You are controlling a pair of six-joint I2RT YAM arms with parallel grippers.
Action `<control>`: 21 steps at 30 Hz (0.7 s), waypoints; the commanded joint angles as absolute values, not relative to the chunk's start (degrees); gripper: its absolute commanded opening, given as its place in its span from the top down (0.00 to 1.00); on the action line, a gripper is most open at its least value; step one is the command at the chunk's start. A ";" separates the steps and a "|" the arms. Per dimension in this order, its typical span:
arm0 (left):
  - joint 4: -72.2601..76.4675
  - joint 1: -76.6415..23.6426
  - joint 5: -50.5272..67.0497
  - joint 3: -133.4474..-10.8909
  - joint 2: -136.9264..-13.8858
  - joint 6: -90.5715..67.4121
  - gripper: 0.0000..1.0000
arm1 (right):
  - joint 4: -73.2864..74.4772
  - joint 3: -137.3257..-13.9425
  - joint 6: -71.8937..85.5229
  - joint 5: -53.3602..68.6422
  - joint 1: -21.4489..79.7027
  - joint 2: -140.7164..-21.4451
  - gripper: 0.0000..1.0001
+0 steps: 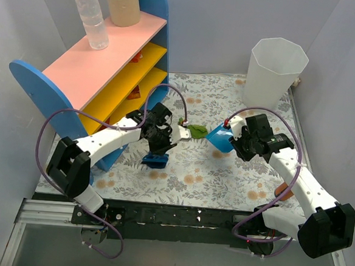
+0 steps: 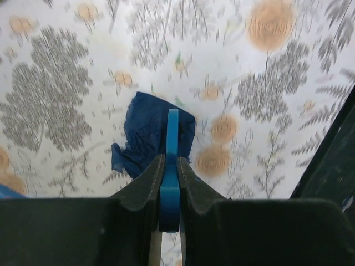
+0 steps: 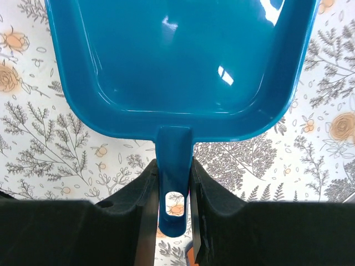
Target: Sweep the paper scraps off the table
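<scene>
scraps: we count two paper scraps for sure; green scrap (image 1: 197,131) lies on the table (image 1: 192,178) mid-cloth, just beside the dustpan's mouth; navy scrap (image 2: 145,138) lies flat on the cloth under the left gripper, nearer the arm bases
maybe-scrap: orange-red bit (image 1: 285,190) by the right forearm; we cannot tell what it is
brush: one small blue brush (image 2: 172,126); handle runs out over the navy scrap; bristle end not clear to us
left gripper (image 2: 171,166): jaws clamped on the brush handle
dustpan: one blue dustpan (image 3: 177,61); pan looks empty in the wrist view; mouth faces the green scrap
right gripper (image 3: 175,180): jaws closed tight on the dustpan handle
step: we judge it as sweeping the green scrap into the pan; nothing collected yet
next: needs the brush low behind the green scrap, pushed toward the pan, pan lip flat on the cloth; navy scrap after that
other: one white bin (image 1: 275,64) at the far right; one shelf (image 1: 103,67) far left with one bottle (image 1: 91,14) and one roll (image 1: 122,3)
</scene>
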State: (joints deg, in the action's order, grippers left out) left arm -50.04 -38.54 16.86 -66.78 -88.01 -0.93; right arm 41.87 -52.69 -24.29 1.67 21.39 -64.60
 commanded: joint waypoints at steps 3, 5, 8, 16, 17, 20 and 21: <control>-46.49 -39.81 24.52 -78.30 -93.51 -10.53 1.00 | 44.12 -51.07 -26.01 0.97 21.36 -62.58 0.99; -47.02 -39.81 25.05 -82.41 -93.52 -11.95 1.00 | 44.30 -50.54 -26.28 1.05 21.36 -62.05 0.99; -47.99 -39.73 26.01 -85.51 -92.47 -13.18 0.97 | 46.92 -52.19 -26.28 2.54 21.36 -62.92 0.99; -48.96 -39.73 19.09 -86.05 -88.42 -16.52 0.89 | 53.69 -53.88 -34.34 2.91 21.36 -65.47 0.99; -49.04 -39.73 17.94 -85.52 -87.63 -16.52 0.89 | 56.05 -54.05 -35.67 2.90 21.36 -66.09 0.99; -50.35 -39.73 13.63 -81.75 -86.14 -16.01 0.83 | 59.40 -55.98 -38.84 3.52 21.27 -68.72 0.99; -51.58 -39.73 13.28 -80.78 -86.05 -15.82 0.81 | 59.33 -56.25 -38.85 3.43 21.36 -69.25 0.99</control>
